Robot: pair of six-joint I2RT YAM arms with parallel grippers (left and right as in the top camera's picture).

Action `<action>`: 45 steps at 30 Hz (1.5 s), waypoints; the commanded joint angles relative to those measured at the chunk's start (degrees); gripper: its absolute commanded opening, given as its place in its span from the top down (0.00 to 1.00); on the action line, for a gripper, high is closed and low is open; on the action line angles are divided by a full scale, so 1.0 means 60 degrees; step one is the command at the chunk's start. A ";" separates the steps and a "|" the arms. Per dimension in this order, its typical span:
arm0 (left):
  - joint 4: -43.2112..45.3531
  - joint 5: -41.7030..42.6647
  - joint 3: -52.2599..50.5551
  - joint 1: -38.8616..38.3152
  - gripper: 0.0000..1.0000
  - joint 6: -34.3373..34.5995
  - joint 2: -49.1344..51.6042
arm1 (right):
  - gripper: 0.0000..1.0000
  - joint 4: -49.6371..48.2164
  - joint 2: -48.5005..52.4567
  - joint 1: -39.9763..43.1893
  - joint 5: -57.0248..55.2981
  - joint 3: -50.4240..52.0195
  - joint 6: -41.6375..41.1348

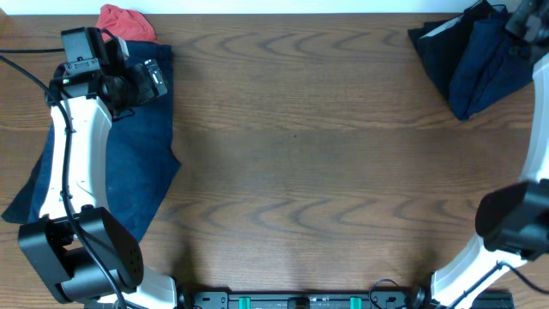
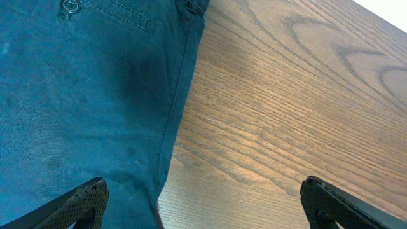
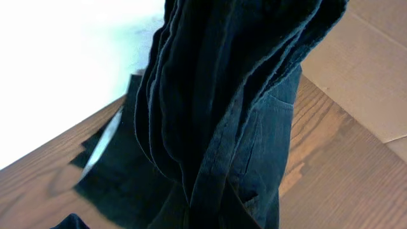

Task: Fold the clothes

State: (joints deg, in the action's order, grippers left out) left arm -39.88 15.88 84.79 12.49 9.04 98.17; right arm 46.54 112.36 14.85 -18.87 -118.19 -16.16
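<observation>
looking at a fold job barely started here. got a blue pair (image 1: pixel 137 163) of the clothes spread flat along the left side of the table (image 1: pixel 300 154), with the left end effector (image 2: pixel 200 207) hanging well above its inner edge, fully released and gripping nothing. guessing at the reason: parked wide like that to straddle the edge line, half over cloth and half over wood, ready to drop and pinch an edge for a fold. spotted a button (image 2: pixel 68 6) and a pocket welt near the top of the left wrist view, so probably looking at the seat side. over at the far right corner, found a dark bundle (image 1: pixel 476 60) bunched up, clenched in the right end effector (image 1: pixel 519 21) and partly lifted, hanging in long pleats right in front of the wrist camera with the lower end resting on the wood. probably held up that way to let gravity shake it open before laying it down in that corner. also noticed a red cloth (image 1: pixel 124 21) tucked at the far left corner behind the blue pair, touching it by the look of things. as for brands or writing: found none readable. caught a pale strip (image 3: pixel 105 140) beside the dark bundle, maybe a label or lining, too blurred to tell.
</observation>
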 commanded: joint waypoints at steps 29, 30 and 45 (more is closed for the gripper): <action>0.0036 -0.0091 -0.0033 -0.0004 0.02 -0.0033 0.0087 | 0.55 -0.4437 0.3435 -0.0178 0.1024 -0.0095 -0.0372; 0.0018 -0.0091 -0.0033 -0.0004 0.02 -0.0058 0.0087 | 0.35 -0.4663 0.3497 -0.0251 0.1053 -0.0095 -0.0368; 0.0007 -0.0091 -0.0033 -0.0004 0.02 -0.0066 0.0091 | 0.01 -0.3792 0.2178 -0.0794 0.1038 -0.0106 0.1330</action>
State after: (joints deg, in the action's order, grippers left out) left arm -39.66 15.86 84.79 12.49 8.99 98.17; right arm 22.76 130.52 9.41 -12.25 -118.17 -10.15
